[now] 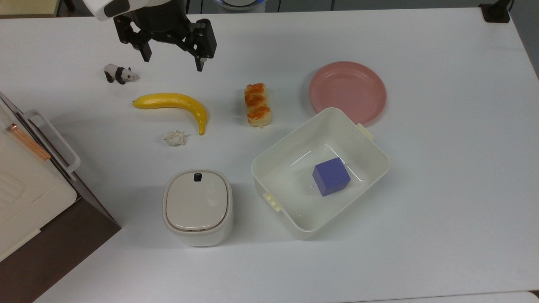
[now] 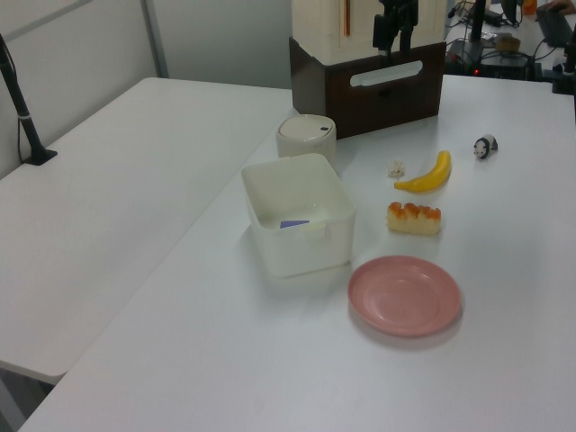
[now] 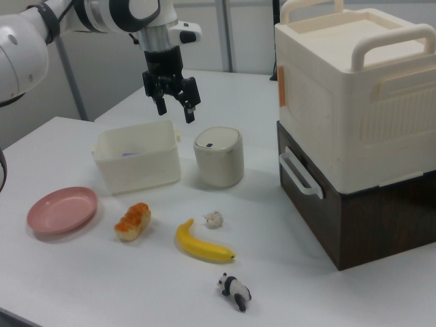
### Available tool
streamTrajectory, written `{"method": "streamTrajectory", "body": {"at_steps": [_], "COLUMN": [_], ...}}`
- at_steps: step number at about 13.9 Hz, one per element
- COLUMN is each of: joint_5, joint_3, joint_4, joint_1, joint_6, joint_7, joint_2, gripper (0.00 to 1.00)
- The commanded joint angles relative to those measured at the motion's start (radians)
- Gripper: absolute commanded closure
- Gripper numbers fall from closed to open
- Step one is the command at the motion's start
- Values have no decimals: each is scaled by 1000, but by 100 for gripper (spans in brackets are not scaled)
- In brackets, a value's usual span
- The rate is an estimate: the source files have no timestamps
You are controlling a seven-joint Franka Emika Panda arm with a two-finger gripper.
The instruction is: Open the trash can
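In the top view, going left to right, a cream and dark-brown cabinet [image 1: 29, 202] with a white handle sits at the desk's [image 1: 442, 210] left edge. A toy panda [image 1: 120, 74] stands at the far left of the desk, and the claw [image 1: 173, 59] hangs just beside it, black fingers spread wide apart and gripping nothing. Nearer lies a banana [image 1: 174, 105], with a crumpled paper ball [image 1: 174, 137] just beside its tip. The trash can [image 1: 198, 206], cream-white with a beige lid shut and a dark button [image 1: 197, 177] at its far rim, stands near the front, well apart from the claw. To its right come a glazed bread roll [image 1: 257, 104], a white tub [image 1: 294, 219] holding a blue cube [image 1: 331, 176], and a pink plate [image 1: 348, 91] touching or just behind the tub's far corner.

The right view shows what the top view cannot: the claw [image 3: 174, 107] is raised well above the desk, and the cabinet [image 3: 354, 129] is a tall cream box with carry handles stacked on a brown drawer base. Here the trash can [image 3: 219, 157] stands between tub [image 3: 136, 163] and cabinet.

The left view looks from the opposite end: plate [image 2: 405, 295] nearest, tub [image 2: 301, 238] next, trash can [image 2: 306, 137] behind it, its lid flat.
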Motion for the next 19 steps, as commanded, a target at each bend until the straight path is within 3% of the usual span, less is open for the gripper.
{"method": "streamTrajectory", "body": {"at_steps": [1, 19], "joint_5": [29, 38], "joint_3": [6, 16], "joint_4": [20, 14], "joint_1": [-11, -11], "joint_6": [-31, -38], "joint_7": [-54, -82], "joint_2": [3, 3], "gripper": [0, 0]}}
